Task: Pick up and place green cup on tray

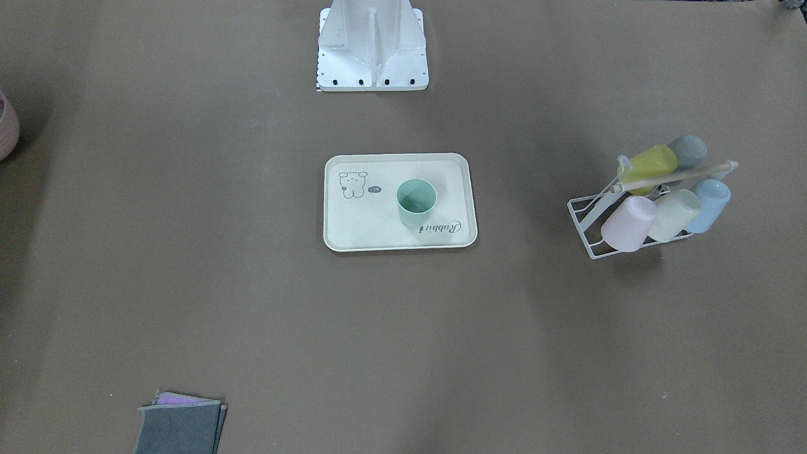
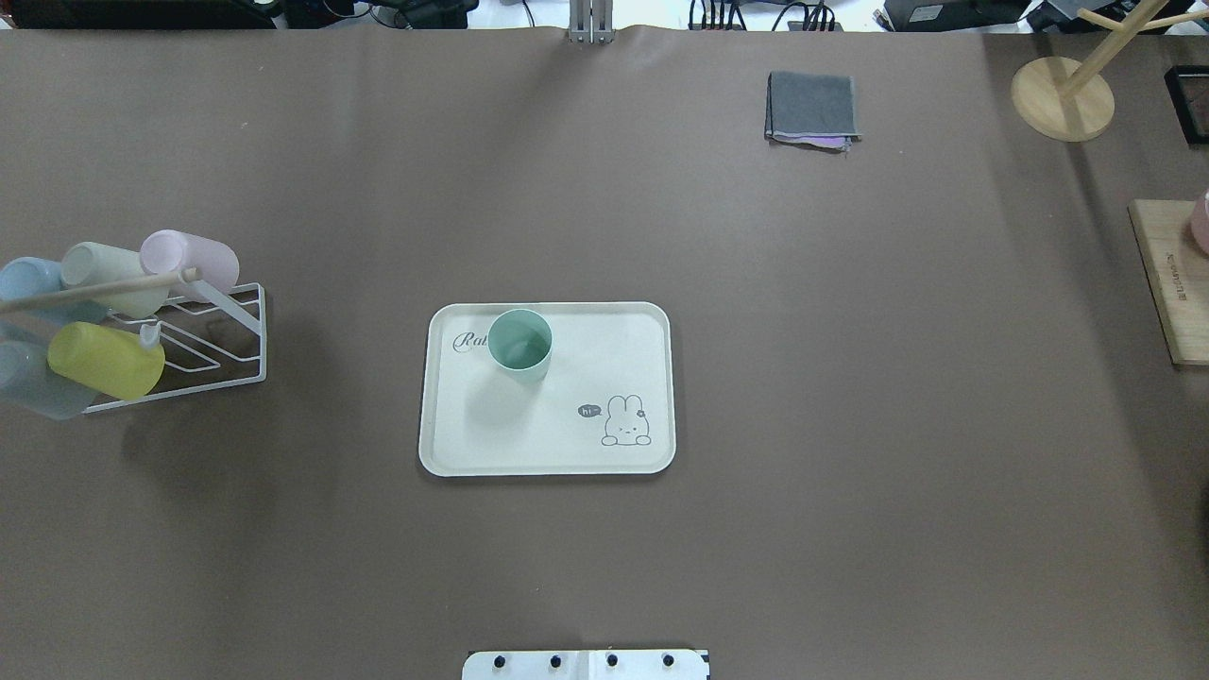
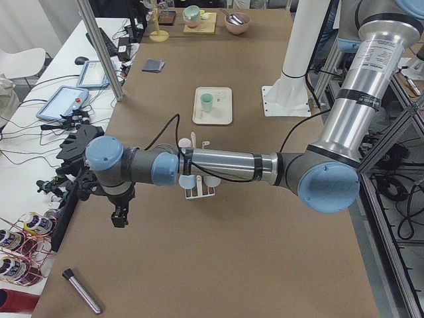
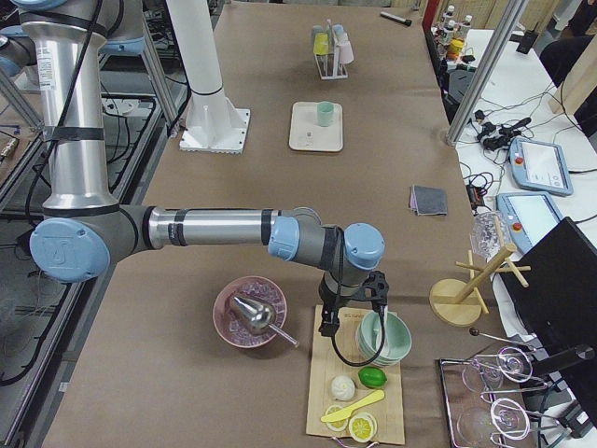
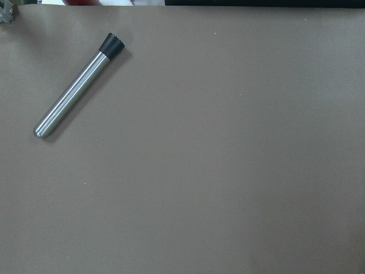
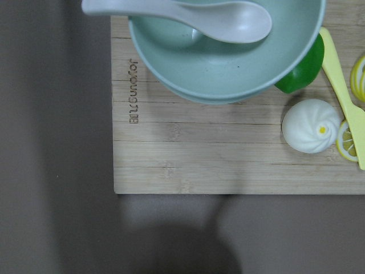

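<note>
The pale mint green cup [image 1: 416,200] stands upright on the cream-white tray [image 1: 372,222] at the table's middle, next to the "Rabbit" lettering. Both also show in the overhead view, cup [image 2: 519,344] and tray [image 2: 567,444]. No gripper is near them. My left gripper [image 3: 119,217] hangs over bare table at the table's left end, far from the tray [image 3: 222,109]. My right gripper [image 4: 328,325] hangs over a wooden board at the right end, far from the cup [image 4: 325,113]. I cannot tell whether either gripper is open or shut.
A white wire rack [image 2: 231,331] holds several pastel cups on the robot's left. A folded grey cloth [image 2: 812,106] lies at the far side. A metal tube [image 5: 74,94] lies under the left wrist. A wooden board [image 6: 228,162] with a green bowl [image 6: 228,63] lies under the right wrist.
</note>
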Motion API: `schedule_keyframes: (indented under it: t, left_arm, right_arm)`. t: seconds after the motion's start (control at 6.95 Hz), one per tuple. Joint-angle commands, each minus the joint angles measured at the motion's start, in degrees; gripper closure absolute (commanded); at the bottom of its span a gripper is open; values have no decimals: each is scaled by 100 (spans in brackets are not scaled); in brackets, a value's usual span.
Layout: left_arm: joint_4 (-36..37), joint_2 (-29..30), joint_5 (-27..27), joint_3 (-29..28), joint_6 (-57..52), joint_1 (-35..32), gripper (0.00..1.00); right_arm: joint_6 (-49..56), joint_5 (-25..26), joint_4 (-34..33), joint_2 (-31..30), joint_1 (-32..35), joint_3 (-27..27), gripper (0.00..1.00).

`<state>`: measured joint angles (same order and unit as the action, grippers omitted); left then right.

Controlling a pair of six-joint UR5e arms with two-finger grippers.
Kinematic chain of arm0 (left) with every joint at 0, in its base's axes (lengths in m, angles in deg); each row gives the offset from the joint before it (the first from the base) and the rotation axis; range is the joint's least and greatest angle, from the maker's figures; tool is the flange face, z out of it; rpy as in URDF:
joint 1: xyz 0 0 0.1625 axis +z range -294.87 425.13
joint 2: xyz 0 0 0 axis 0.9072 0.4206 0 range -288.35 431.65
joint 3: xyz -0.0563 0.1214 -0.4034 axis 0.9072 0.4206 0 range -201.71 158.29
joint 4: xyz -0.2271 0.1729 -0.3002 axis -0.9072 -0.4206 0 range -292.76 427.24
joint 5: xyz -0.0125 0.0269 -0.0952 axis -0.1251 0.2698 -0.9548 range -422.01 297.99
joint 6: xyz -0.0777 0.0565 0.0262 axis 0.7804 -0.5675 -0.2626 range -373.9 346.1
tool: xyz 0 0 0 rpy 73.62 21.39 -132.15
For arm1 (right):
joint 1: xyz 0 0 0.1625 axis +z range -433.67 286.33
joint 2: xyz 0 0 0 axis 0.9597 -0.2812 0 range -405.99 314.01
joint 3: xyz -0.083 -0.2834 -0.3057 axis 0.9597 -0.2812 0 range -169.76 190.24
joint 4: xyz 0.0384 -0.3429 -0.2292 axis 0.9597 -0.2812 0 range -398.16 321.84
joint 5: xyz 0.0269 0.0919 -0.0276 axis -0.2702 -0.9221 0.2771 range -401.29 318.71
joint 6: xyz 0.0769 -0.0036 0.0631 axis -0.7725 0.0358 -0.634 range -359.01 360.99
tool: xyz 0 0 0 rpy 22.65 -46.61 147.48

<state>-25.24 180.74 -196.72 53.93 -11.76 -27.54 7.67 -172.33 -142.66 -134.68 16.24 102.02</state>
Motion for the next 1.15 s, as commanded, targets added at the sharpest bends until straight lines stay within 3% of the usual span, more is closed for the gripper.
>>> schedule_keyframes:
  t: [0.0,0.43,0.86,1.01]
  left_arm:
    - [-312,-588,6,450,5,196,2]
    - [-780,-1318,15,757,5,187,2]
    - [-1052,-1549,15,986,5,187,2]
    - [-1062,-1601,111,1457,206,179,2]
  right_arm:
    - [0,0,0,0,0,-3,0]
    - [0,0,0,9,0,-3,0]
    - [0,0,0,9,0,6,0]
    - [0,0,0,9,0,6,0]
